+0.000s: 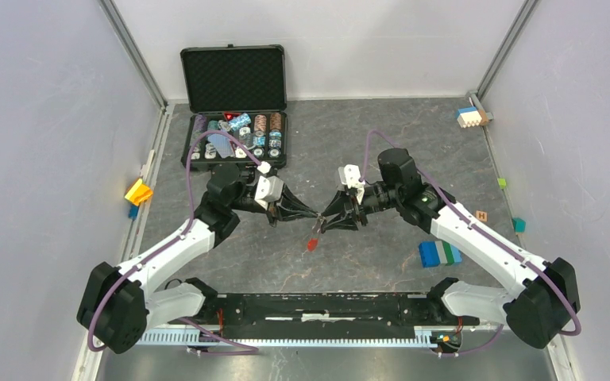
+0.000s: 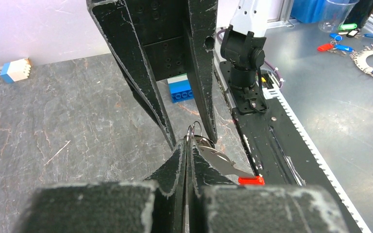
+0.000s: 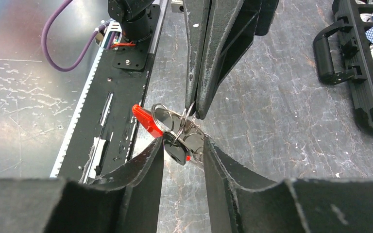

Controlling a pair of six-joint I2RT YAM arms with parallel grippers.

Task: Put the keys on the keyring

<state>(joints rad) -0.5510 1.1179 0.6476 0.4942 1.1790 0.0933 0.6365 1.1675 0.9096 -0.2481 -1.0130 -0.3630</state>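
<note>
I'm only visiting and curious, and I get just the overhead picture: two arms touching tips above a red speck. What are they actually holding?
Observer: The right wrist camera shows the left gripper pinched shut on a thin wire loop of the keyring. Your red speck is its flat tag.
Visitor: And the other arm?
Observer: A key with a black head sits between the fingers of the right gripper. I cannot tell whether they squeeze it.
Visitor: Is the key on the ring yet?
Observer: Up close, several silver rings overlap right beside the key's head. I cannot tell whether it is threaded.
</note>
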